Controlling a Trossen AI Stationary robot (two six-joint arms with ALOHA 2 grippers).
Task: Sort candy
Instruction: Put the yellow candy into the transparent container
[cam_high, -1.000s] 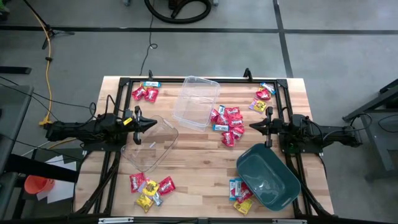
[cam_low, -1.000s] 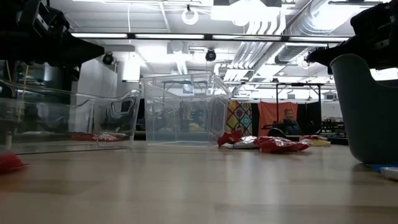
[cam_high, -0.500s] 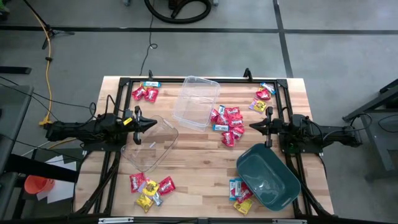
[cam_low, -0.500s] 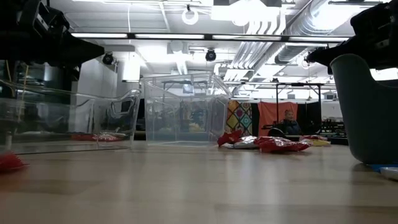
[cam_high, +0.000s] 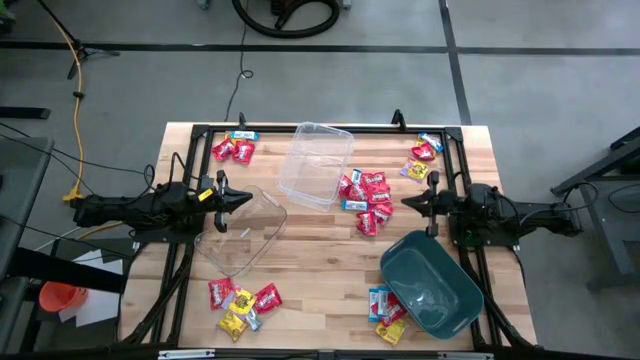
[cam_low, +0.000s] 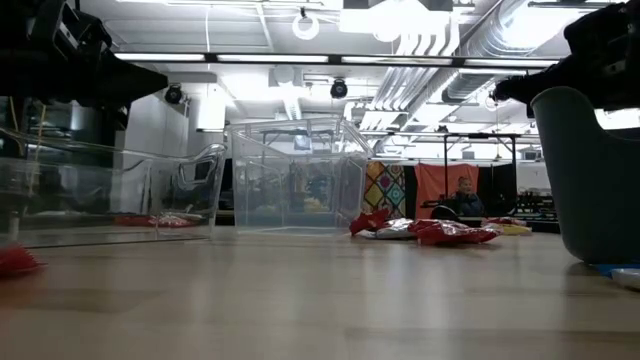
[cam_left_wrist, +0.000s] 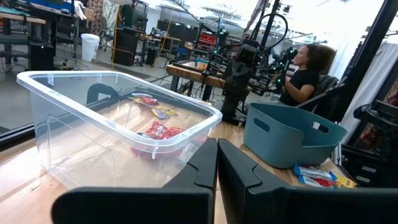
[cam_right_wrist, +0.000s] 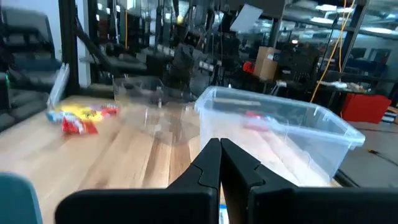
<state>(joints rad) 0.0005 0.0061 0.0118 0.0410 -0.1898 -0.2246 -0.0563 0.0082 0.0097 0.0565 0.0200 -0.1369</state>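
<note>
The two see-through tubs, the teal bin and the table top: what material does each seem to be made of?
The two clear tubs look like thin glossy plastic: the wood shows through them. The teal bin seems opaque matte plastic, with moulded rounded corners. The table top looks like light wooden planks, with visible grain lines.

Two clear tubs (cam_high: 316, 164) (cam_high: 241, 229) and one teal bin (cam_high: 431, 283) are sitting on one table (cam_high: 315, 256); candy (cam_high: 367, 199) is lying in five clusters, packets too many to count
</note>
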